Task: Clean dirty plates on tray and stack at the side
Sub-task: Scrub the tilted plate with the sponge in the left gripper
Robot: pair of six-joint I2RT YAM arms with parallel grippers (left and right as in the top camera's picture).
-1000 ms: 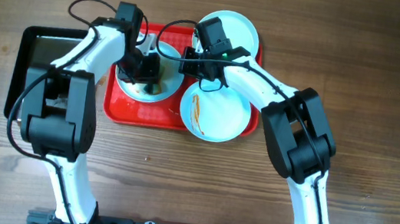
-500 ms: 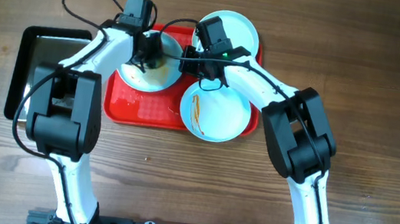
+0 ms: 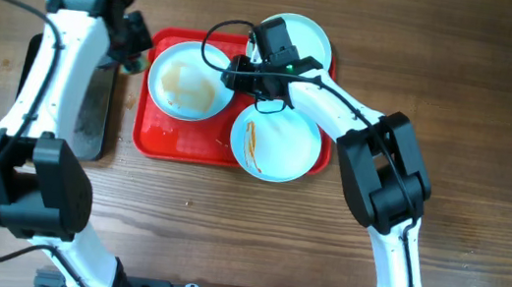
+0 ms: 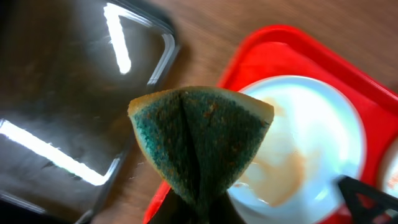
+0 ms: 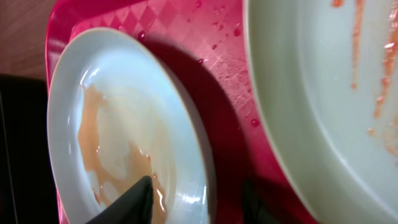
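Tray (image 3: pixel 199 143) long axis left-right

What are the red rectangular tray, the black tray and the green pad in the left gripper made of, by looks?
Red rectangular tray: likely moulded plastic, with a diamond-textured floor. Black tray: probably metal inside, given its mirror-like glare streaks. Green pad: coarse fibrous scouring face on a yellowish sponge layer, folded in the left gripper.

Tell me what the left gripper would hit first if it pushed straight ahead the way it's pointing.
Probably the bare wooden table between the black tray and the red tray. The left gripper holds a folded green sponge, which would touch first. Depth is unclear, so the red tray's rim is possible.
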